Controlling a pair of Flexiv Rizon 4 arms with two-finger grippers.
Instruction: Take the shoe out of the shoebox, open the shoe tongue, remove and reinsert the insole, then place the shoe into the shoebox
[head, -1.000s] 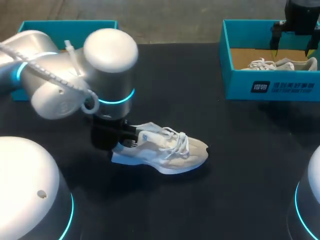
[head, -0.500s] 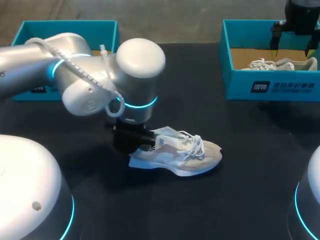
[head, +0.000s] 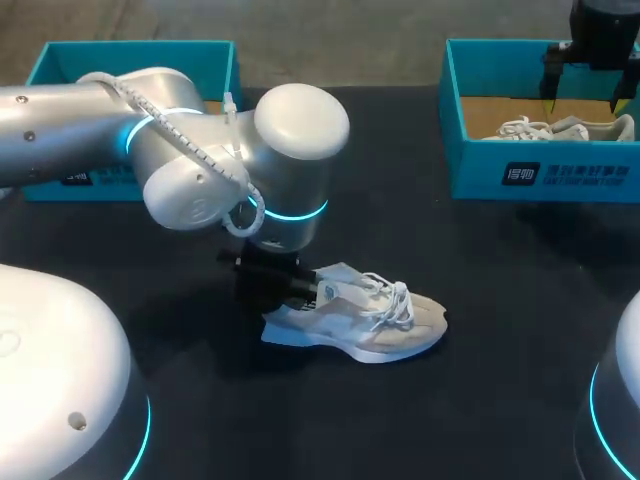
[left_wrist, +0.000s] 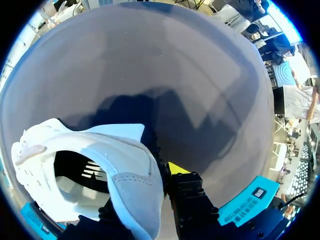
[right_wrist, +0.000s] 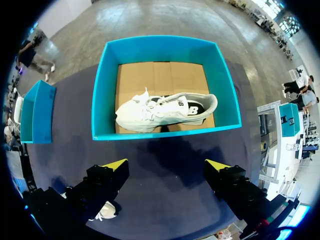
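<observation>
The shoe (head: 360, 322) sits mid-worktop (head: 500, 300), toe toward 3 o'clock. The left tool (head: 283, 292), on its arm bent steeply down, clamps the heel collar. At 2 o'clock the right tool (right_wrist: 166, 165) hovers, fingers wide, above a box (head: 470, 170) holding a second shoe (right_wrist: 165, 111).

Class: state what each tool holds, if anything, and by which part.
Left tool grips the sneaker by its heel collar. Right tool holds nothing; it is open, with the shoebox ahead of it.
</observation>
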